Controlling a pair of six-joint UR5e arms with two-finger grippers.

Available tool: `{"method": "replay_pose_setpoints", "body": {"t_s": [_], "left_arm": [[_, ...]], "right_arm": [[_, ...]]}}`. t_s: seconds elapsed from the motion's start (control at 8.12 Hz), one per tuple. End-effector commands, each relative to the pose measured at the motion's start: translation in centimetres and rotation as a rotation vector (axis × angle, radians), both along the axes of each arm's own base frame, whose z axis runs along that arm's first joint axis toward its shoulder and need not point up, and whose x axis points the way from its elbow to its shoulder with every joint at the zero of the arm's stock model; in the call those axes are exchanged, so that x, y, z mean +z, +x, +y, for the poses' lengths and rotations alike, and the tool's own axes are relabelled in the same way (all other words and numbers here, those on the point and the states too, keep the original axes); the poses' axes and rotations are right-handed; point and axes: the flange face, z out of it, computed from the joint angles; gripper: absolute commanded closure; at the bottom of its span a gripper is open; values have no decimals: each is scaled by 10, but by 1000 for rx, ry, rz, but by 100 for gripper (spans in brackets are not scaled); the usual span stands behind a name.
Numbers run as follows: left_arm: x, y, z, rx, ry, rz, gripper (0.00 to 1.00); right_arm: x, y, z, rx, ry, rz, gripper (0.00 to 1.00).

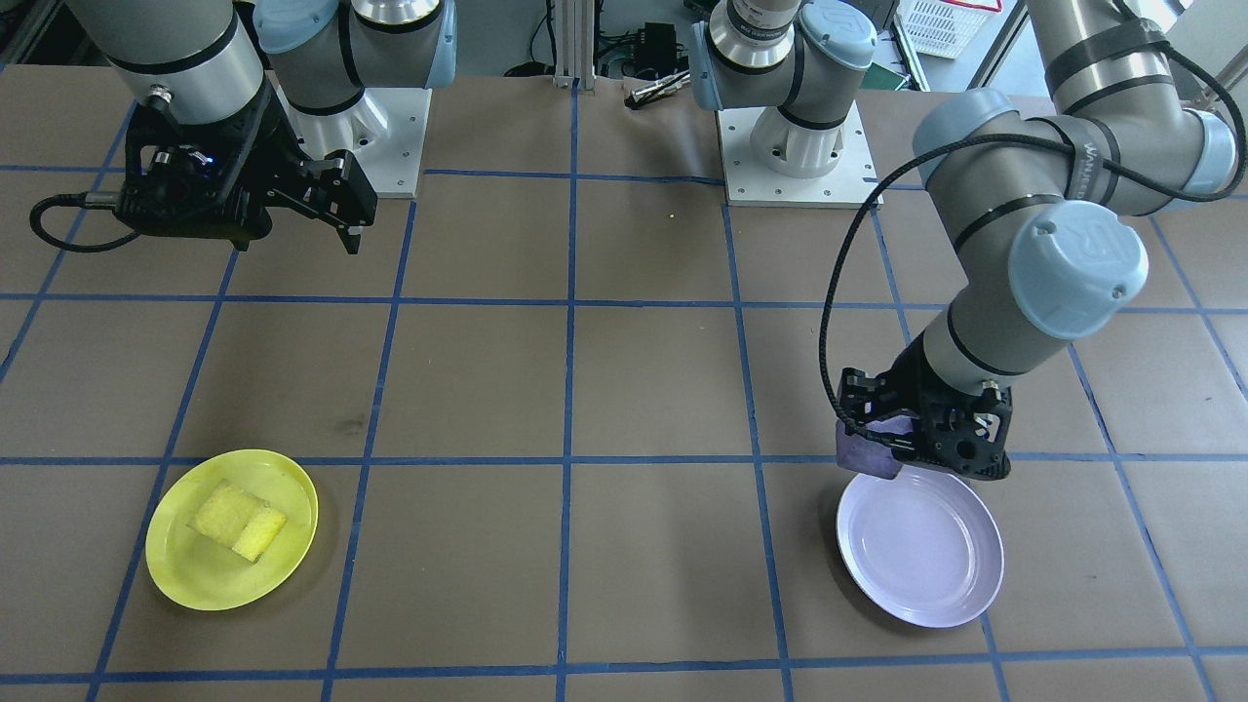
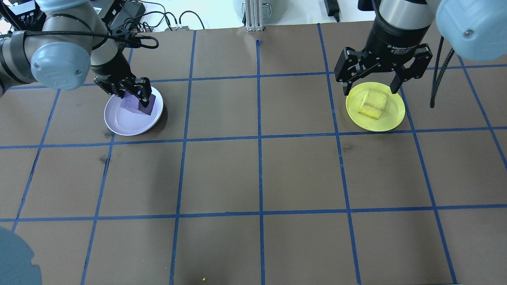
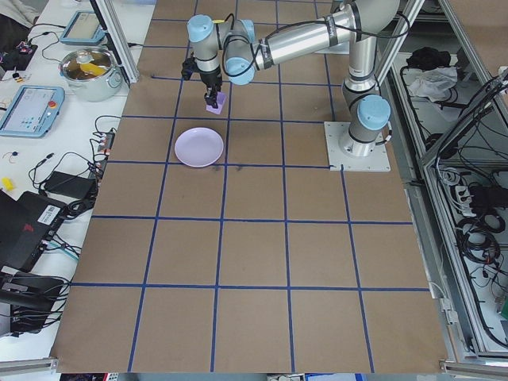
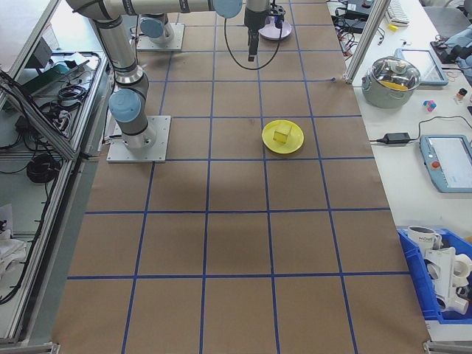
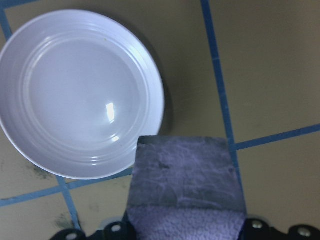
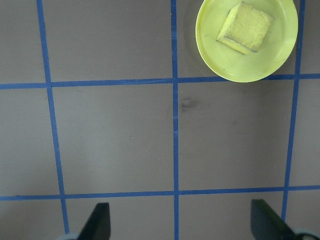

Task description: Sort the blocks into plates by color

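purple block (image 1: 867, 454), clamped in the left gripper (image 2: 136, 93), hangs above the robot-side rim of the lavender plate (image 1: 921, 551); in the left wrist view the block sits off the plate's edge, partly over bare table. judged risk: if let go here, the block could strike the rim and tumble out onto the brown table (image 2: 257, 174), since it is not yet centred over the dish. a soft foam-like cube may also cling to one finger and fall askew. yellow block (image 2: 373, 103) already lies in the yellow plate (image 2: 394, 118). right gripper (image 2: 370, 87) hovers with jaws spread wide, holding nothing. legible writing: "2f adaptive gripper" in part on the right wrist; other arm lettering too small to read.
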Motion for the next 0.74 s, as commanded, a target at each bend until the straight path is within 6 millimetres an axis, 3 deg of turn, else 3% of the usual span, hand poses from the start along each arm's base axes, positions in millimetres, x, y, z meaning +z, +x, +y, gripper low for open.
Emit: {"method": "replay_pose_setpoints", "body": {"t_s": [0.0, 0.25, 0.37, 0.49, 0.62], "left_arm": [[-46, 66, -31, -75, -40, -26, 100], [-87, 96, -44, -64, -33, -23, 100], [-98, 102, -46, -57, -18, -19, 100], [-108, 102, -47, -55, -2, -14, 88], [-115, 102, -47, -52, 9, -12, 22]], "right_arm": [[0, 1, 0, 1, 0, 0, 0], [0, 0, 0, -2, 0, 0, 0], [0, 1, 0, 1, 0, 0, 0], [0, 0, 0, 0, 0, 0, 0], [0, 0, 0, 0, 0, 0, 0]]}}
